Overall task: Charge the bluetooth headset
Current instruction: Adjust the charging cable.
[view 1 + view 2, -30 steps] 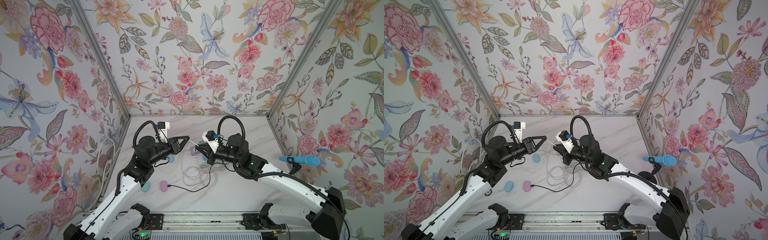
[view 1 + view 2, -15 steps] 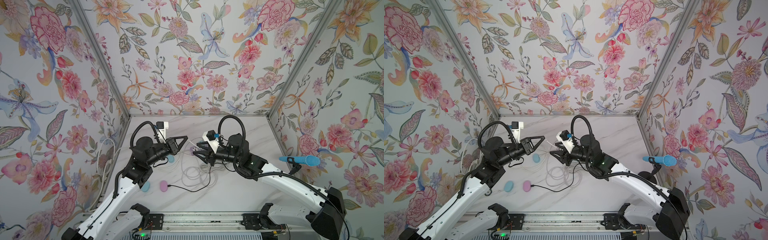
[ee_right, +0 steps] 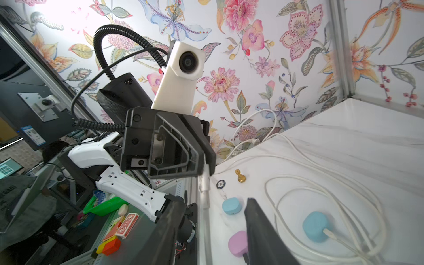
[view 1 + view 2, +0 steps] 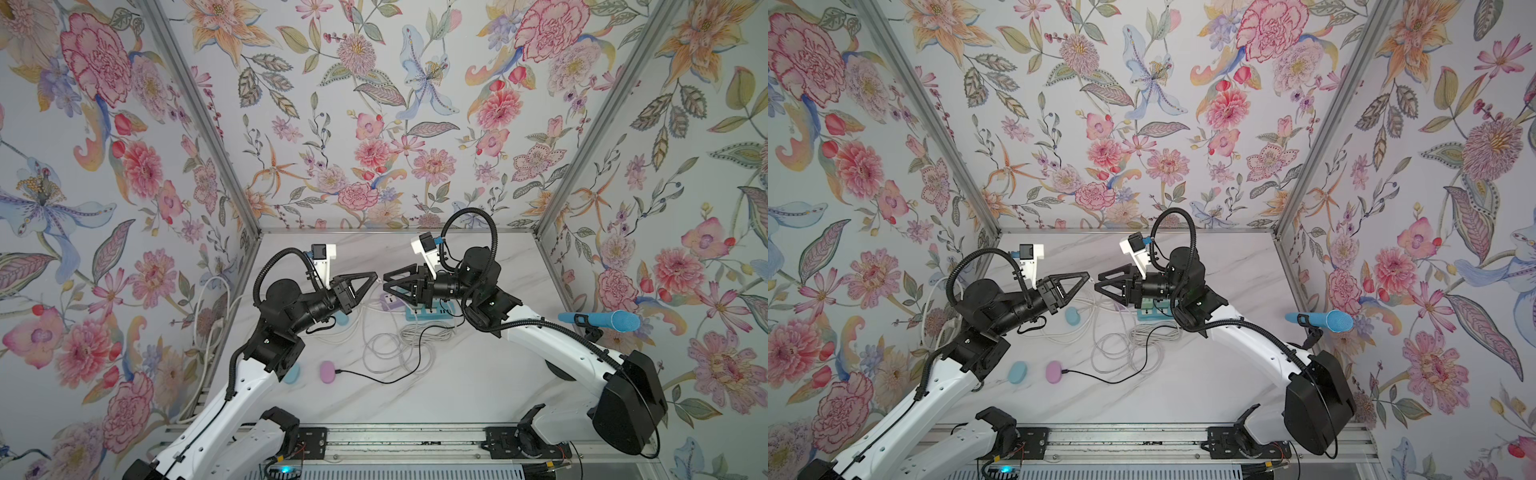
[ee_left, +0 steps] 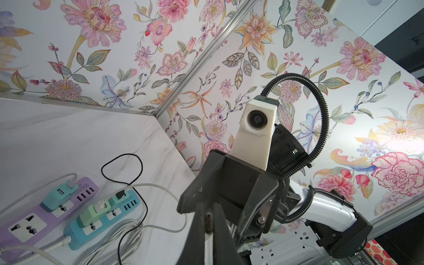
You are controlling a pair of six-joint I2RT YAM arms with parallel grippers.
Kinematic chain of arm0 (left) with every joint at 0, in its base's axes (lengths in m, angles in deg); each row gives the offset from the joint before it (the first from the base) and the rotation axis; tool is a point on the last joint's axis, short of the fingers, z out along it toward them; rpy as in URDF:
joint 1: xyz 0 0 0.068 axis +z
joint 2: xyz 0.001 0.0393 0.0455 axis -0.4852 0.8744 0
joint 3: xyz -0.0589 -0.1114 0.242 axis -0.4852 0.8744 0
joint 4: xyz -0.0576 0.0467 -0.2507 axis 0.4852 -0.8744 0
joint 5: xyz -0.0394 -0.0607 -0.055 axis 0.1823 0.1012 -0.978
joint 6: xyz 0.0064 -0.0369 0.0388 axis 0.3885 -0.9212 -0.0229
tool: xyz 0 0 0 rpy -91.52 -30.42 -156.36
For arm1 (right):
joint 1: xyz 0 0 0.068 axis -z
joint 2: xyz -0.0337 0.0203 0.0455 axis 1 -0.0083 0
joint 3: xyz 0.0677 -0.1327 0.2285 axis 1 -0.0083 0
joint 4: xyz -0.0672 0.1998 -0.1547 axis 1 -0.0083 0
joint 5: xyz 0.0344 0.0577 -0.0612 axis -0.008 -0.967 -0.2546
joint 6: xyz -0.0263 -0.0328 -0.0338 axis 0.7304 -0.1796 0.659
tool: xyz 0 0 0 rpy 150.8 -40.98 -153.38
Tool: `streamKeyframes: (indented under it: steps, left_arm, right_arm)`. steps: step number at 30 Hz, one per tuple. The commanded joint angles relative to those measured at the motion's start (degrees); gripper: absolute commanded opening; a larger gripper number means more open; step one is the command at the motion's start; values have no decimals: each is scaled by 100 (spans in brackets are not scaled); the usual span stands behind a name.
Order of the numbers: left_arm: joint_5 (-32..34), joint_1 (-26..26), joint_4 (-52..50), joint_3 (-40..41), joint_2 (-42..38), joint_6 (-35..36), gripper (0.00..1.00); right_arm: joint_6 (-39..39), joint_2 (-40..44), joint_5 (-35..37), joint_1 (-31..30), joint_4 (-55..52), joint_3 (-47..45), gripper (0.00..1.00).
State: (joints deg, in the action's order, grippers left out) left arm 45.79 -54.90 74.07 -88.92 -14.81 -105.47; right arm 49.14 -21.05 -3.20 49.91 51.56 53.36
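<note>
Your left gripper (image 4: 373,275) pinches the small white cable plug (image 3: 204,183) & your right gripper (image 4: 385,281), just right of it, has jaws spread, by the blue plastic pwr strip (image 4: 440,312).

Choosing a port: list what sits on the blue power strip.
A mint adapter holding a white plug, a teal adapter holding a black plug. Sockets beneath them: covered.

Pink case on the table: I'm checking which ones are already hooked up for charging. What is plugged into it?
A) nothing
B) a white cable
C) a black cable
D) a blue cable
C: in both top views a black cable runs along the table and ends in a plug seated in the side of the pink case.
</note>
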Motion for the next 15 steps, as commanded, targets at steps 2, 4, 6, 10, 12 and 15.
streamKeyframes:
  steps: [2, 4, 6, 10, 12, 15]
  left_arm:
    - [-164, 47, 254, 37, -99, 72, 0]
    - [-164, 47, 263, 15, -94, 90, 0]
    - [-172, 47, 268, -15, -87, 100, 0]
    - [-179, 47, 261, -51, -73, 135, 0]
    - [-180, 45, 267, -60, -57, 135, 0]
    - [-205, 47, 241, -87, -35, 150, 0]
  right_arm:
    - [-734, -199, -432, 6, 895, 174, 35]
    - [-795, -248, -426, 2, 937, 207, 28]
    - [-822, -275, -424, -2, 987, 215, 23]
    - [-872, -335, -417, -28, 1033, 234, 22]
    - [-907, -362, -394, -46, 1070, 229, 21]
    - [-1017, -397, -388, -64, 1199, 216, 12]
